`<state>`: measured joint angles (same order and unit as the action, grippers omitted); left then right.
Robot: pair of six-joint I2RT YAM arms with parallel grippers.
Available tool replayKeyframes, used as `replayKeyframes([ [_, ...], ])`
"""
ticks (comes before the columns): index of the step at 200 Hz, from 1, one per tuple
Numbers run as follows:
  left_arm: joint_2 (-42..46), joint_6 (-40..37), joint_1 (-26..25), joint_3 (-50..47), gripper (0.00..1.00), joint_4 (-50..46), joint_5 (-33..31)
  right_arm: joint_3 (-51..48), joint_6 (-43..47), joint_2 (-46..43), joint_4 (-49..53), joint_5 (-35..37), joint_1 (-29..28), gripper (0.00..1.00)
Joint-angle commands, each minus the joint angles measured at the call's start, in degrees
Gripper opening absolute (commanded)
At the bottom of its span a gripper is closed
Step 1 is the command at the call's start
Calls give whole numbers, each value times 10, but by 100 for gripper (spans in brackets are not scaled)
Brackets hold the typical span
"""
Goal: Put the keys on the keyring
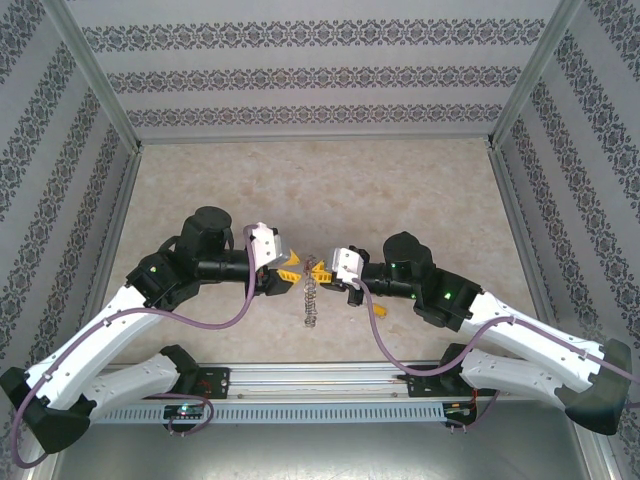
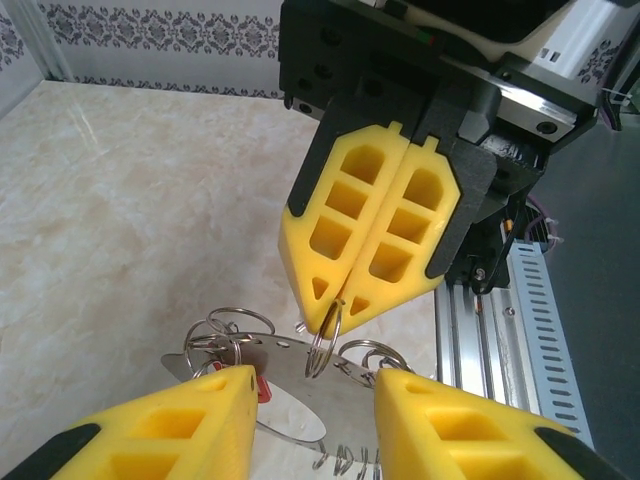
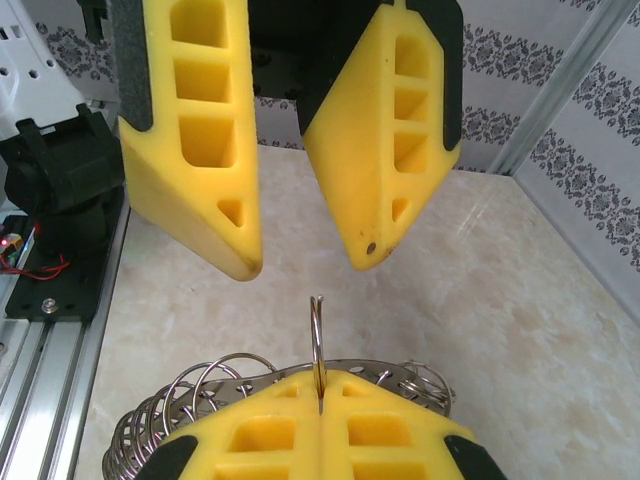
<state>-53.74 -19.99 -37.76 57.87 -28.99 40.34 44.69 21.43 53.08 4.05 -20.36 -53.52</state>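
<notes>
Right wrist: right gripper [image 3: 320, 395] clamped on one thin steel split ring of the keyring [image 3: 316, 330], with the ring upright on edge. Left gripper [image 3: 308, 265] faces it, hollow-ribbed yellow fingers apart above the ring. From the top, the silvery coil cluster lies mid-table [image 1: 400, 190], long axis near-to-far. Small red tag [image 2: 262, 386]; marks on the flat plate [image 2: 295, 400] are unreadable.

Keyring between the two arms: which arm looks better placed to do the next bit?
Probably the left. The right gripper is shut on one upright ring of the keyring, steadying it; the left gripper is open, facing that ring, free to work on it.
</notes>
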Motion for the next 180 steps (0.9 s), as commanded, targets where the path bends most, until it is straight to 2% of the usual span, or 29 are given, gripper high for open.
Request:
replayKeyframes([
  [1,13,-25,4,-14,38,35,26,-7,13,-1,-35,4,-6,0],
  [28,36,-46,4,-34,38,62,35,-17,16,-5,-48,17,-7,0],
  [126,10,-60,4,-30,42,82,46,-29,14,-23,-62,20,-7,0],
  [180,5,-65,4,-30,41,78,48,-29,12,-31,-58,22,-8,0],
])
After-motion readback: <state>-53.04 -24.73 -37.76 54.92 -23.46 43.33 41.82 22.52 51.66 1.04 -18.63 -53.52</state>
